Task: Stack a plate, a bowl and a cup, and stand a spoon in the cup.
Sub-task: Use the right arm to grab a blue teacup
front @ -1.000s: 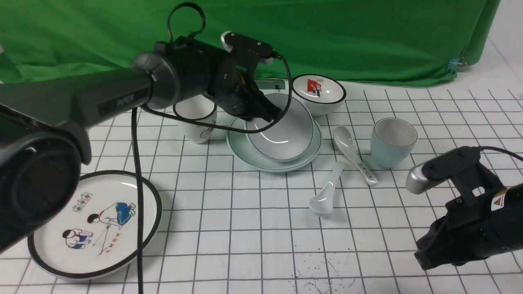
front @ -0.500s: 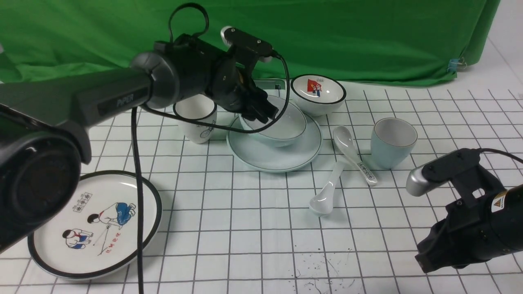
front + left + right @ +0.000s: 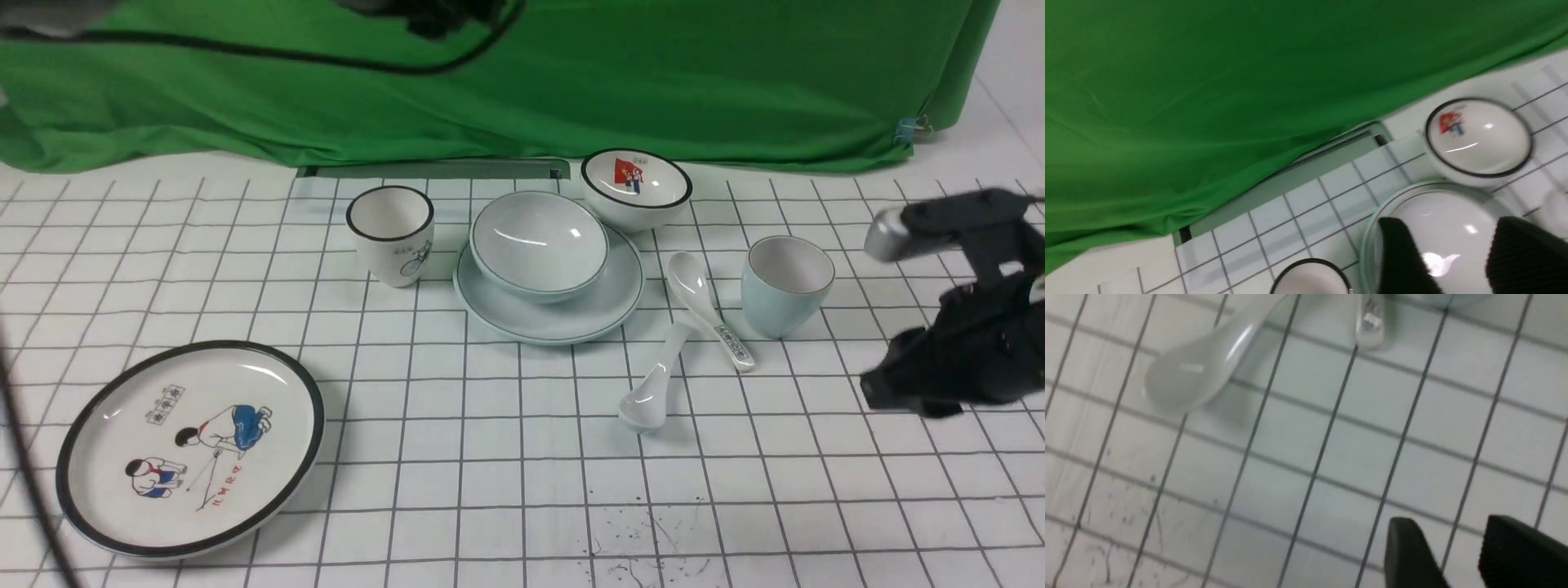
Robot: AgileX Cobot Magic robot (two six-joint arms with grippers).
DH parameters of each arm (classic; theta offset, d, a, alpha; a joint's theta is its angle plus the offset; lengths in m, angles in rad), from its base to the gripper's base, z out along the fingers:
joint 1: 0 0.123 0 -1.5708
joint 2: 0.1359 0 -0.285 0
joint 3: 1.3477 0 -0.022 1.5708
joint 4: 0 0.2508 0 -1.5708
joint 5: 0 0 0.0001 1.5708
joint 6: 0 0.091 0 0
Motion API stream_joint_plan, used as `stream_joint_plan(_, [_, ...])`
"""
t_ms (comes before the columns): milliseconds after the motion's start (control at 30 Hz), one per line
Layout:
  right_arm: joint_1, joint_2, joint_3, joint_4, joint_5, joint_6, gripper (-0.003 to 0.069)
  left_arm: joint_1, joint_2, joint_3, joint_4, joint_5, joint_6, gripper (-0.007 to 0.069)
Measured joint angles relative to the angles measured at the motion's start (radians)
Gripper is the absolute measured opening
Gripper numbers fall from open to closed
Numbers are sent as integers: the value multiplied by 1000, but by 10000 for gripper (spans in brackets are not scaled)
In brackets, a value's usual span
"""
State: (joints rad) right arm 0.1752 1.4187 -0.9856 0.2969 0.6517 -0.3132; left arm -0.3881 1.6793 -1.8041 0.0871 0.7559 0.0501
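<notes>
The left wrist view shows the left tool (image 3: 1453,253) parted and holding nothing, a gap the front view cuts off. The right tool (image 3: 1457,547) is likewise spread, holding nothing. The front view shows the bowl (image 3: 539,245) on the plate (image 3: 555,327), and the cup (image 3: 784,294) and spoon (image 3: 653,388) on the surface (image 3: 457,506).

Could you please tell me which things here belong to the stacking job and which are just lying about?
For the job:
- plain plate
- plain bowl
- plain cup
- unmarked spoon

Just lying about:
- cartoon plate
- red-picture bowl
- bicycle cup
- labelled spoon
</notes>
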Motion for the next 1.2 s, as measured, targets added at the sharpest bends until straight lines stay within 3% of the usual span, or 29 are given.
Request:
stream_joint_plan(133, [-11, 113, -150, -5, -14, 12, 365, 0, -150, 151, -147, -16, 68, 57])
stream_joint_plan(167, [-13, 188, -244, -11, -17, 20, 375, 0, -226, 273, -250, -60, 120, -3])
stream_joint_plan(367, [-15, 423, -512, -108, -21, 39, 382, -1, -417, 568, -377, -227, 168, -36])
stream_joint_plan(600, [-17, 593, -668, -214, 106, 56, 367, -1, -565, 681, -295, -104, 162, -36])
stream_joint_plan(700, [-10, 630, -678, -222, 132, 61, 275, -1, -636, 777, -235, -64, 139, -36])
stream_joint_plan(800, [0, 638, -681, -224, 125, 55, 99, -1, -677, 868, -181, -81, 134, -36])
stream_joint_plan(833, [2, 638, -683, -224, 122, 52, 78, -1, -683, 895, -158, -92, 133, -36])
stream_joint_plan(1033, [4, 634, -764, -219, 186, 49, 80, -1, -685, 1002, -87, -185, 110, -36])
stream_joint_plan(1200, [49, 599, -962, -71, 230, 31, 80, -1, -685, 1091, -104, -375, 109, -36])
